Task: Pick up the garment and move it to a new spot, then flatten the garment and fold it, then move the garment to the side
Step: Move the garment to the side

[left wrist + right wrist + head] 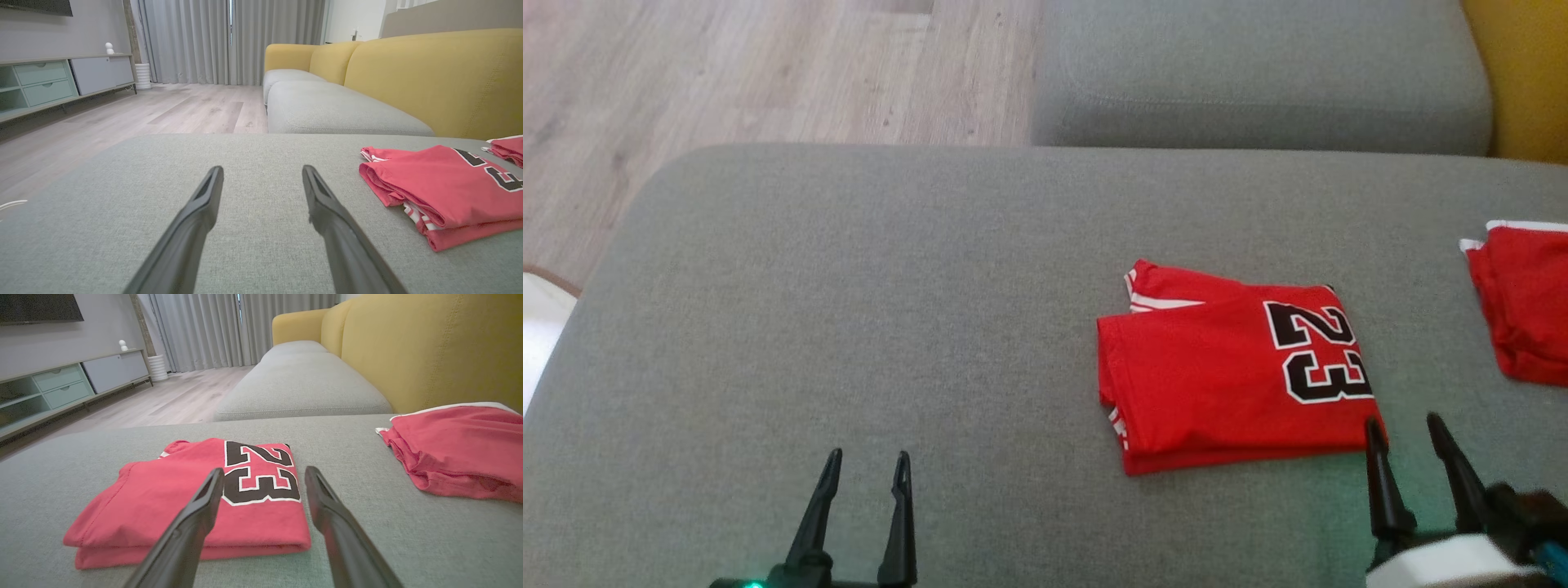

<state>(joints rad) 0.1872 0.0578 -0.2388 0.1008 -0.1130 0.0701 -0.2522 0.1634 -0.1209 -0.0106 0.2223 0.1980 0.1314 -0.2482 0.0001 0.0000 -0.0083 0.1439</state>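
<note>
Lying folded, the garment (pixel 1233 376) sits just ahead of the open right hand (pixel 1402 419) (left hand (pixel 867 453) open too).

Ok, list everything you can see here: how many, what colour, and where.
folded jersey: one, red with a black 23, on the near cushion, right of centre
second garment: one, red with white trim, on the same cushion, further right
near cushion: one, grey, under both garments
far seat cushions: two, grey, beyond the near cushion
sofa back: one, yellow, behind the seats
floor: one, pale wood, left of the sofa
curtains: grey, at the far wall
cabinet: one, pale green and grey, across the floor
left gripper: one, dark fingers, open, over bare cushion left of the jersey
right gripper: one, dark fingers, open, at the jersey's near right corner
</note>
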